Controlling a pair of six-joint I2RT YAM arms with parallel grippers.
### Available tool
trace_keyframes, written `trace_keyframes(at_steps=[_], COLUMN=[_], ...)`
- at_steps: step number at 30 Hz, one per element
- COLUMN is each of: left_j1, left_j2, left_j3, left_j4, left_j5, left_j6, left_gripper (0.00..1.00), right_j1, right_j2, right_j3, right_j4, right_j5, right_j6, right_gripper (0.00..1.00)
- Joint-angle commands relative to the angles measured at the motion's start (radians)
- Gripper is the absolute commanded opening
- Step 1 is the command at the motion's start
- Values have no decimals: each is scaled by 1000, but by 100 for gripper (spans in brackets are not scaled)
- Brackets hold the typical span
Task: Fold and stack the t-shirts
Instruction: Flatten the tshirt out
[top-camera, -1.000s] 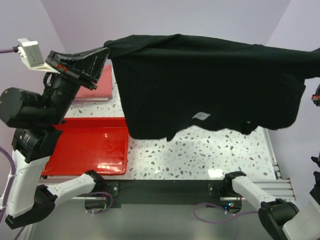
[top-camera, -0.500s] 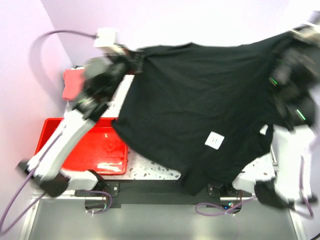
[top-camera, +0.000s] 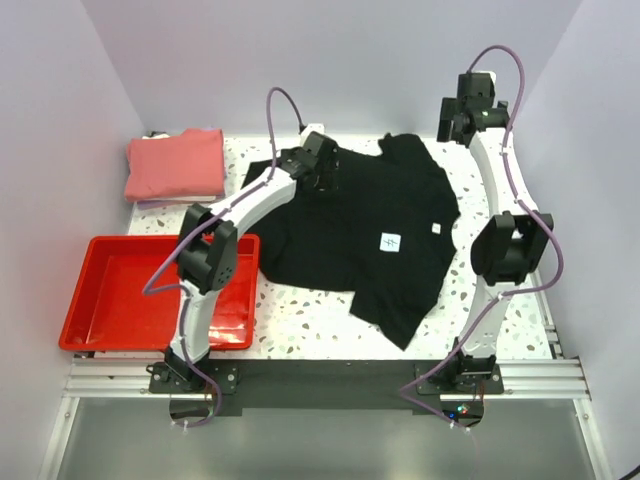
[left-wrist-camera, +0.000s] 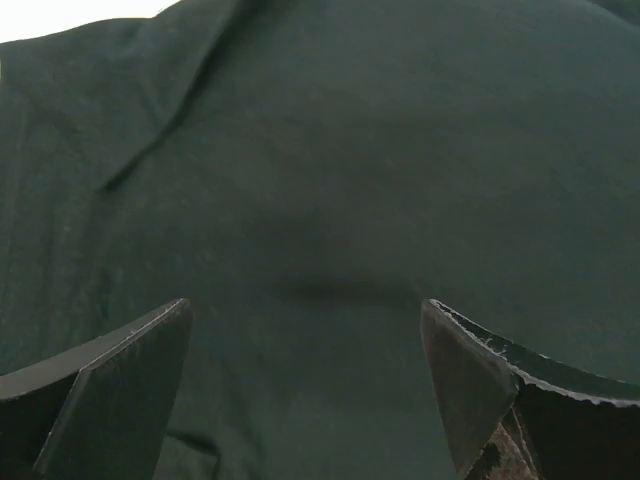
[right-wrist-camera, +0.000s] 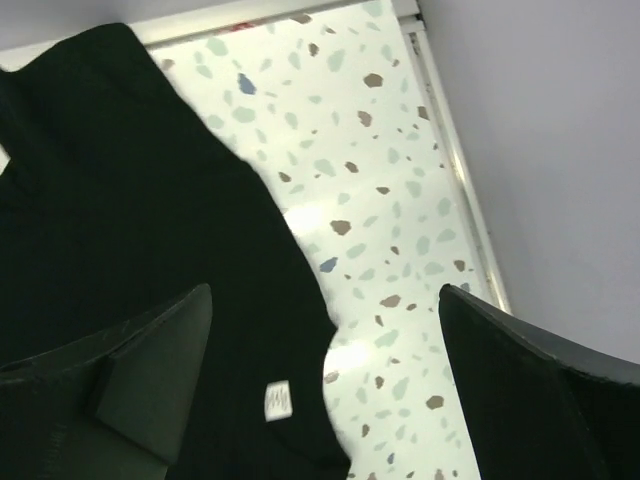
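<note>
Black t-shirt (top-camera: 370, 230) lies spread on the surface (top-camera: 320, 320); left tool (left-wrist-camera: 305, 305) hangs released over its far edge and right tool over the bare table to its right.

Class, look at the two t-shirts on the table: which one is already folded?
The salmon-pink t-shirt at the far left: it is a neat rectangle, while the black t-shirt lies spread out and rumpled.
</note>
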Motion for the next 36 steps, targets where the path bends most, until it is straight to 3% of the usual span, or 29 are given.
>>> trace_keyframes(at_steps=[1, 7, 9, 14, 18, 26, 36], left_j1=[4, 4, 4, 2, -1, -31, -53], left_j2=[-188, -283, -329, -433, -488, -398, -187], left_j3=[-77, -215, -260, -458, -574, -584, -447], left_j4=[101, 112, 129, 220, 275, 297, 232], left_j5=[35, 59, 94, 186, 242, 266, 254], left_j6=[-4, -38, -47, -67, -90, -81, -75], left_gripper=[100, 100, 100, 100, 100, 100, 100], right_j1=[4, 9, 21, 179, 257, 276, 267], right_j2=[-224, -382, -477, -637, -674, -499, -313], right_j3=[-46, -299, -461, -821, -1047, -1068, -994], right_j4=[48, 64, 96, 159, 267, 298, 258], right_j5=[-80, -201, -255, -301, -439, -448, -287], right_j6=[91, 202, 235, 318, 388, 378, 379], right_gripper=[99, 99, 99, 99, 99, 99, 99])
